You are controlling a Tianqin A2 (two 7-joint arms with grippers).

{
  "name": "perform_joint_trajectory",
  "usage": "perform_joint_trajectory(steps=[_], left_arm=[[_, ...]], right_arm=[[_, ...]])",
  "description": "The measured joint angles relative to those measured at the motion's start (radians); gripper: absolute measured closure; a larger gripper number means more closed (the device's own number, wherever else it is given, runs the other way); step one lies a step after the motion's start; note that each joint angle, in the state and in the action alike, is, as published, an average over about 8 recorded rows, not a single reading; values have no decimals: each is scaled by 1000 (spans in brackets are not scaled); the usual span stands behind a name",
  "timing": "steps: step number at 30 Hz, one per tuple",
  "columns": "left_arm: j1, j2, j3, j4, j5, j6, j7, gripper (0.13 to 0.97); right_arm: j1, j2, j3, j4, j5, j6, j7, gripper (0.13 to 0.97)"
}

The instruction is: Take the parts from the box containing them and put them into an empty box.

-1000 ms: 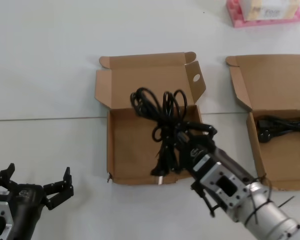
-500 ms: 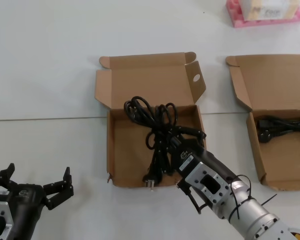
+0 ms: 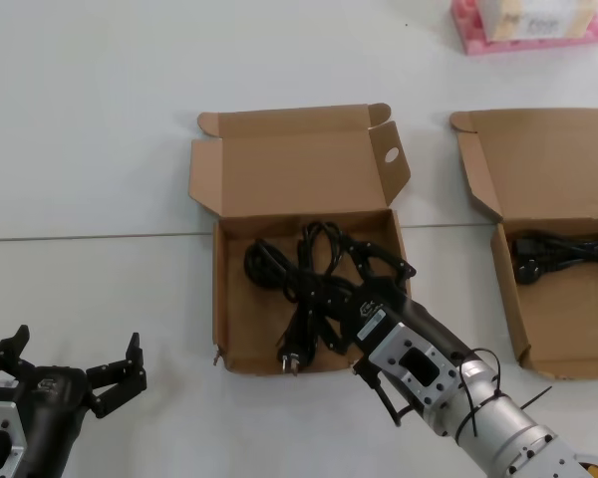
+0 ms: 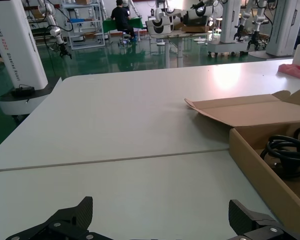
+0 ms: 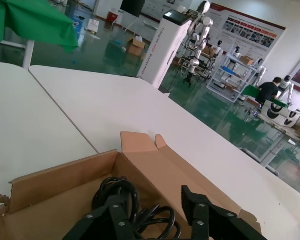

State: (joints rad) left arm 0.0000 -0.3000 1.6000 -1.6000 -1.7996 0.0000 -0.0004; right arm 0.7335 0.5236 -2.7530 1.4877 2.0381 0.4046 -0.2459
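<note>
Right gripper: I am reaching into the holed-flap box, fingers open over the black cable bundle, which is lying on the box floor. Left gripper: I am idling it spread wide, low at left. Second box: holding another cable.

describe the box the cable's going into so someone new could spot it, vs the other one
On the white table two open brown cardboard boxes sit side by side. It is the box nearer the middle, where the right end effector is over a black cable bundle. Unlike its neighbour, its lid side flap has a round hole.
</note>
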Motion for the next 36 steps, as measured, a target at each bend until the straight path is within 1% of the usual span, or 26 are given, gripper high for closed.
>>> perform_joint_trajectory(steps=[3,4,12,13,21,22,30,34,36], left_arm=[[0,0,0,0,0,0,0,132],[0,0,0,0,0,0,0,132],[0,0,0,0,0,0,0,132],[0,0,0,0,0,0,0,132],[0,0,0,0,0,0,0,132],[0,0,0,0,0,0,0,132],[0,0,0,0,0,0,0,132],[0,0,0,0,0,0,0,132],[0,0,0,0,0,0,0,132]], right_arm=[[0,0,0,0,0,0,0,733],[0,0,0,0,0,0,0,733],[-21,-6,33,3,-7,-12,0,563],[-28,-8,44,4,-9,-15,0,563],[-96,-29,151,15,-31,-53,0,360],[-105,-32,166,16,-34,-58,0,360],[-184,-56,288,28,-59,-101,0,218],[-223,-68,349,34,-72,-122,0,218],[-242,-74,381,37,-78,-133,0,199]])
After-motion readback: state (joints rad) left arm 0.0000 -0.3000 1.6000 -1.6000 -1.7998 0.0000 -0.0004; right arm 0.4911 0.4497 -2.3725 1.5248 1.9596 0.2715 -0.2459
